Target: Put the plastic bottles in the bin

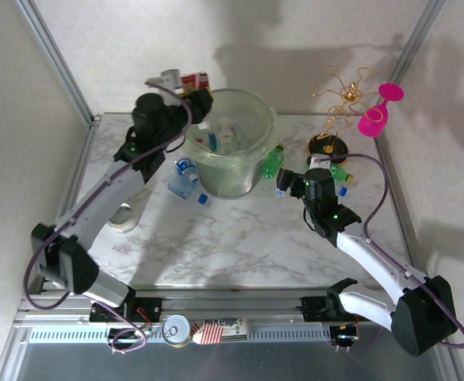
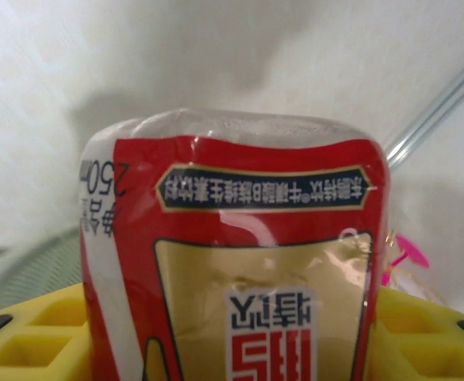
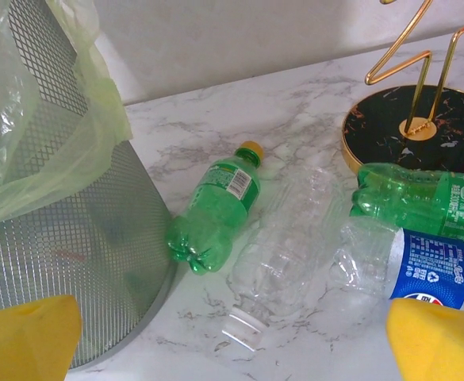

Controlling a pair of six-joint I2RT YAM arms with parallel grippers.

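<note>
A red-and-gold labelled bottle (image 2: 232,238) sat closest to the lens, clamped between the yellow pads (image 2: 25,341) of the left gripper (image 1: 182,86) and poised at the 10 o'clock rim of the bin (image 1: 239,178). The drop looked like the step in hand: the bottle should move toward the middle of the opening before the jaws part, so it clears the bag's lip. The right gripper (image 1: 287,182) hung wide and empty at the bin's 4 o'clock, facing four lying bottles: an orange-capped green bottle (image 3: 216,210), a second green bottle (image 3: 422,198), a bare clear bottle (image 3: 283,238) and a blue-labelled bottle (image 3: 422,266). At least one more clear bottle (image 1: 182,178) lay at 8 o'clock; those inside the bin were too jumbled to count
</note>
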